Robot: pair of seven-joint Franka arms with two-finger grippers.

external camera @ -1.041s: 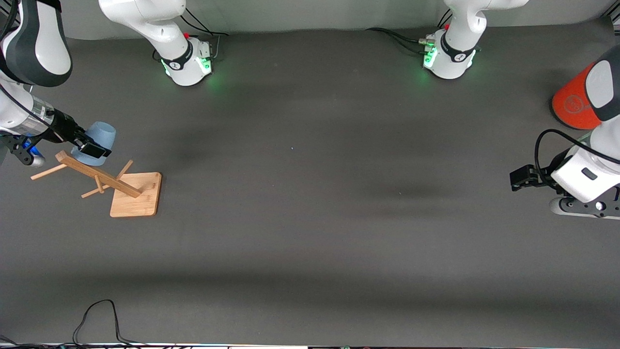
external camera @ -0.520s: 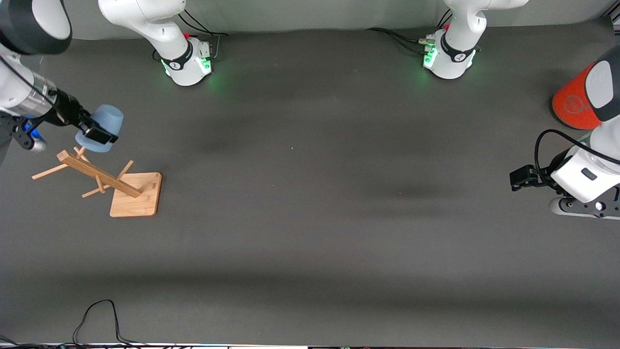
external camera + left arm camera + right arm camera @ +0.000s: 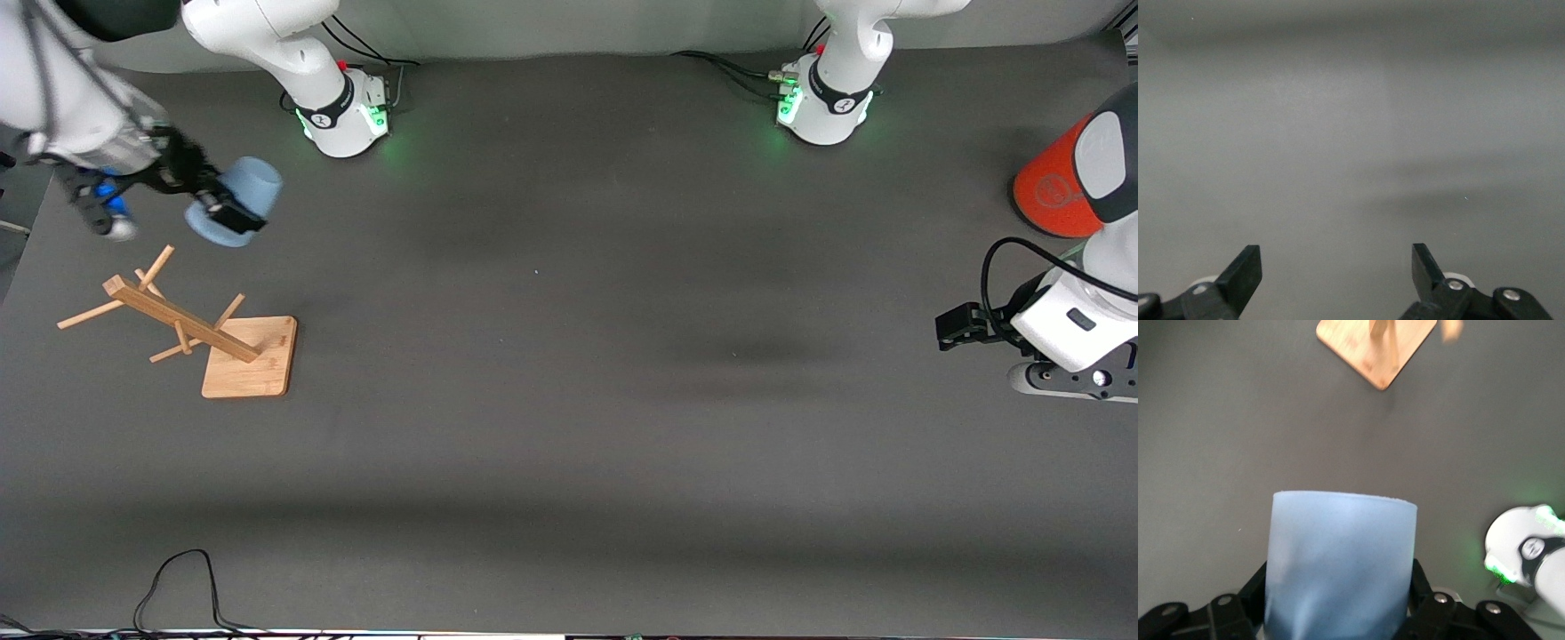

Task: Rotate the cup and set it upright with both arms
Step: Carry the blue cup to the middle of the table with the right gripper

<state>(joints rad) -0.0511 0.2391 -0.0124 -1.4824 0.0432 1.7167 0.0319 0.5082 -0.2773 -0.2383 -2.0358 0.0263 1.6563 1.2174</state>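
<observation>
My right gripper [image 3: 224, 216] is shut on the pale-blue cup [image 3: 240, 200] and holds it tilted in the air, over the table between the wooden rack [image 3: 169, 313] and the right arm's base [image 3: 342, 111]. In the right wrist view the cup [image 3: 1339, 560] fills the space between the black fingers [image 3: 1421, 583] of the right gripper [image 3: 1338, 593]. My left gripper [image 3: 953, 327] waits open with nothing in it at the left arm's end of the table. The left wrist view shows the left gripper [image 3: 1336, 270] over bare grey table.
The rack's pegs are bare and its square wooden foot [image 3: 252, 357] [image 3: 1375, 350] stands nearer the front camera than the cup. An orange cylinder [image 3: 1052, 191] stands at the left arm's end of the table. A black cable [image 3: 178, 578] lies by the front edge.
The right gripper has lifted the cup off the rack and carried it up and toward the right arm's base. The left arm has not moved.
</observation>
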